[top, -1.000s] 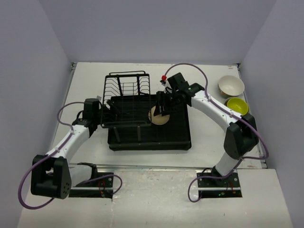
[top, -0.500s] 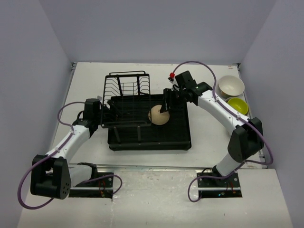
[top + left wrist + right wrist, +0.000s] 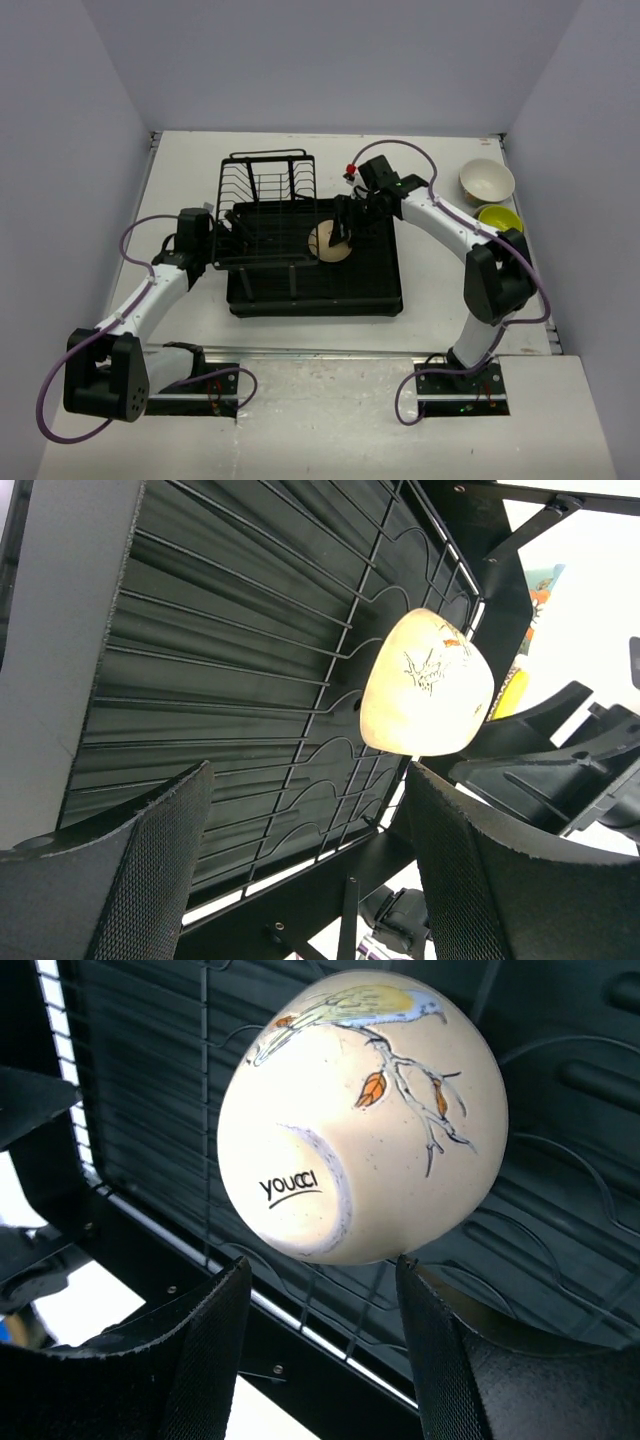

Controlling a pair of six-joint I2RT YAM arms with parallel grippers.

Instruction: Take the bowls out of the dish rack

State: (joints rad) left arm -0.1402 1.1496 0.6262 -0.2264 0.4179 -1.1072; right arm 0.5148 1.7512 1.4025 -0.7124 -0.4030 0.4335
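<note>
The dish rack [image 3: 380,285] is a black tray with an upright wire holder [image 3: 268,190] at its left. A cream bowl [image 3: 330,243] painted with a bird and twigs leans in the tray beside the holder; its base [image 3: 300,1195] faces the right wrist view. My right gripper [image 3: 343,226] [image 3: 320,1285] hangs open just short of this bowl, one fingertip [image 3: 408,1265] at its lower edge. My left gripper [image 3: 224,235] [image 3: 305,800] is open at the holder's left side, with the bowl [image 3: 425,680] seen in front of wires.
A cream bowl [image 3: 487,180] and a yellow-green bowl [image 3: 499,218] stand upright on the white table [image 3: 430,310] at the far right. The right arm arches over the tray's right edge. Grey walls close in the table on three sides.
My right gripper pulled away up and to the right, then came back to the bowl with its jaws a little wider. The left arm has not moved.
</note>
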